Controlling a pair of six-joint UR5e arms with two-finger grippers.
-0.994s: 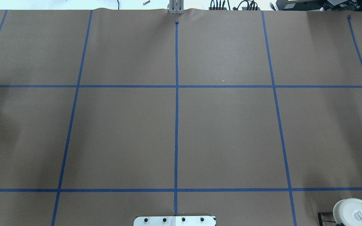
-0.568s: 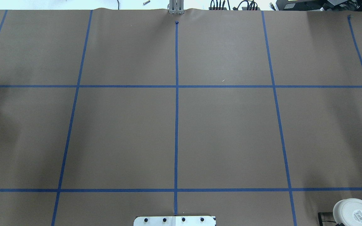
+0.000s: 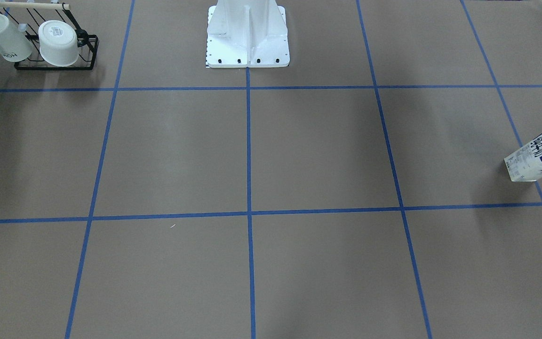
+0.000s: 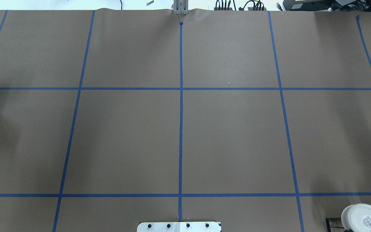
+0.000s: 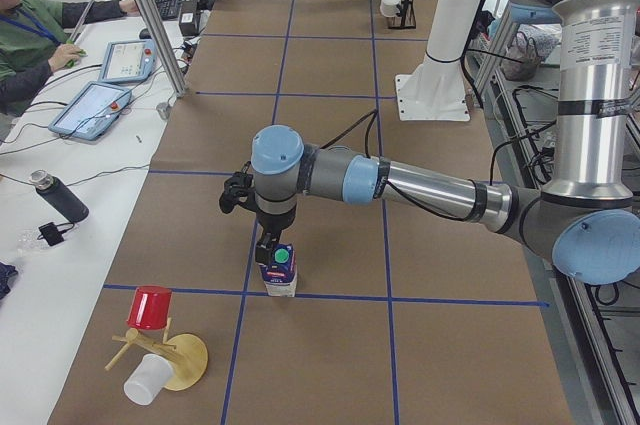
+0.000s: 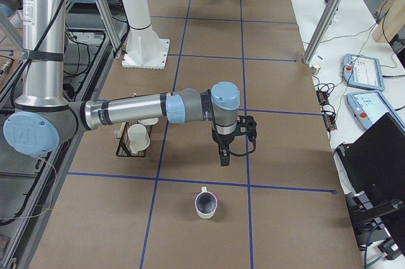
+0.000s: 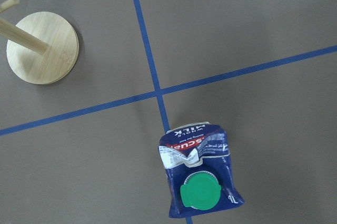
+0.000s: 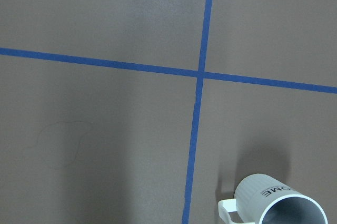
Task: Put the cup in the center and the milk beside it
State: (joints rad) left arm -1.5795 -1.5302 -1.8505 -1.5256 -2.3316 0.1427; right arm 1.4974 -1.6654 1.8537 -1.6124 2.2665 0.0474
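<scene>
The milk point(image 5: 279, 272) stands upright near the table's left end, green cap up; it also shows as the carton point(image 7: 200, 174) point(image 3: 541, 153). My left gripper point(image 5: 268, 248) hangs just above the carton, and I cannot tell whether it is open or shut. The cup point(image 6: 205, 204), a white mug with "HOME" lettering point(image 8: 276, 203), stands upright near the table's right end. My right gripper point(image 6: 223, 160) points down a little beyond the mug toward the table's middle, its state unreadable. The center point(image 4: 181, 141) is bare brown tabletop crossed by blue tape.
A black wire rack point(image 3: 57, 52) with two white cups sits near the robot's base point(image 3: 247, 37) on its right side. A wooden stand point(image 5: 165, 355) carrying a red and a white cup is close to the milk. A person point(image 5: 30, 25) sits at a side table.
</scene>
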